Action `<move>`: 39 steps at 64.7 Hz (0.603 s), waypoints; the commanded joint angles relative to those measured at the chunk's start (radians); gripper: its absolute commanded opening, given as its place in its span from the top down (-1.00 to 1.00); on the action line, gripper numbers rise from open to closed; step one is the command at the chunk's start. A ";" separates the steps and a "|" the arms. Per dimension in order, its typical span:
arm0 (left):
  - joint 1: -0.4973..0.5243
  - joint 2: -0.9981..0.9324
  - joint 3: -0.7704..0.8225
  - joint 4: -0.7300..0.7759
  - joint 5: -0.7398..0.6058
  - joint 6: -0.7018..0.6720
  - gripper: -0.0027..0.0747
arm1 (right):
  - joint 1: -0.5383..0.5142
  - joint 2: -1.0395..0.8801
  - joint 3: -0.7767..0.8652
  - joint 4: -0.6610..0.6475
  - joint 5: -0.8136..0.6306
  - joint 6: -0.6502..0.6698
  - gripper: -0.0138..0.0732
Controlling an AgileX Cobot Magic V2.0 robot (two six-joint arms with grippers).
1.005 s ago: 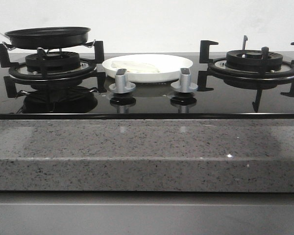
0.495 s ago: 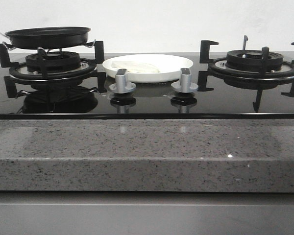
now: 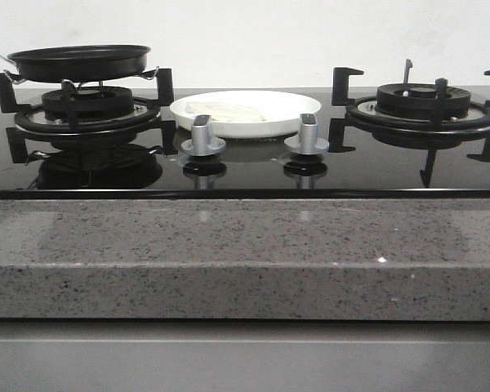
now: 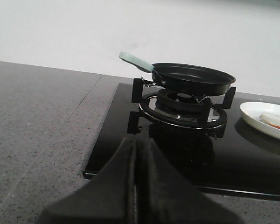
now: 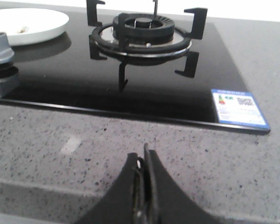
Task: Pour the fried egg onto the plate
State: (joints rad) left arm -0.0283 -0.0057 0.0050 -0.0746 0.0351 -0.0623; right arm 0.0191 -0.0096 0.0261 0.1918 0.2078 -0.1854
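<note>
Fried egg [image 3: 225, 111] lies on the plate [image 3: 298, 104], frame centre.
Your left gripper [image 4: 136, 154] and right gripper [image 5: 143, 163] are both closed, empty; pan [image 3: 80, 62] upper left.

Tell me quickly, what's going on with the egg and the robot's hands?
Left gripper shut, empty. Right gripper shut, empty. Fried egg on plate; pan on left burner. Nothing in the way.

You're looking at a kitchen: a glossy black glass gas hob [image 3: 245, 167] with cast-iron burner grates [image 3: 425, 102] and silver knobs [image 3: 202, 137] sits in a speckled grey stone counter [image 3: 245, 253].
</note>
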 commanded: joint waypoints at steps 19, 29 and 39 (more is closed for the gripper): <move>-0.006 -0.018 0.006 0.002 -0.086 -0.010 0.98 | -0.007 -0.020 -0.004 -0.001 -0.165 -0.010 0.84; -0.006 -0.018 0.006 0.002 -0.086 -0.010 0.98 | -0.007 -0.020 -0.004 -0.001 -0.181 -0.010 0.84; -0.006 -0.018 0.006 0.002 -0.086 -0.010 0.98 | -0.007 -0.020 -0.004 -0.012 -0.245 0.033 0.84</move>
State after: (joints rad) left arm -0.0283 -0.0057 0.0050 -0.0746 0.0351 -0.0623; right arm 0.0191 -0.0096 0.0261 0.1918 0.0813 -0.1775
